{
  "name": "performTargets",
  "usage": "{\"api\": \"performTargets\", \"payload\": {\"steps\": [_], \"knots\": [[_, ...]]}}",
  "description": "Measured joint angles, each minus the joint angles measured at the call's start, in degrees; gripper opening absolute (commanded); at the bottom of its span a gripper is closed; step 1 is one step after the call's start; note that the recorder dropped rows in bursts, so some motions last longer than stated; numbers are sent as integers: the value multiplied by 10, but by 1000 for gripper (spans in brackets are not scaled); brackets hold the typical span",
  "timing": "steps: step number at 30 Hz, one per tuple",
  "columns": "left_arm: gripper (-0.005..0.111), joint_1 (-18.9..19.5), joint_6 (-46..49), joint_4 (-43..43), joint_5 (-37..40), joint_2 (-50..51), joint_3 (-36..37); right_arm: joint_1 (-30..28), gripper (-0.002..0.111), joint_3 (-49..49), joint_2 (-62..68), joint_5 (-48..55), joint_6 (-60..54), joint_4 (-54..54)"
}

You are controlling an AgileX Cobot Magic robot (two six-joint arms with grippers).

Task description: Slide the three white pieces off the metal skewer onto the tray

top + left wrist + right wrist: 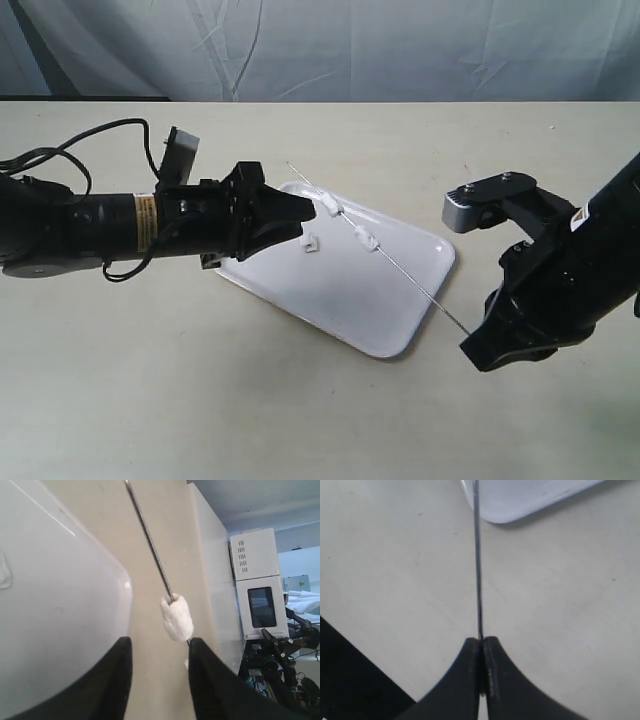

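Silvery and very thin, the metal skewer is slanting across the tray. Its free tip is poking out past the tray's far corner, and its other end is sitting pinched between the closed fingers of the right gripper, just off the tray's near edge. Two white pieces are riding on the rod above the tray. One is sitting just ahead of the parted fingertips of the left gripper, and the other is waiting a little further down the rod. A third piece is lying loose on the tray. The left gripper is standing partly open, gripping nothing. Doing this step well probably means nipping the nearer piece lightly and drawing it along the rod's own line toward the tip. Because that tip is overhanging the rim, the piece risks dropping outside unless it is carried back over the tray.
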Motion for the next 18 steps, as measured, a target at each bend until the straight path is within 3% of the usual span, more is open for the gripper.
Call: {"api": "performTargets", "payload": {"steps": [14,18], "knots": [[36,-34,-15,-10,-4,47,-60,0,-1,0,0,16,-13,10],[20,-34,-15,-10,-7,47,-60,0,-1,0,0,16,-13,14]]}}
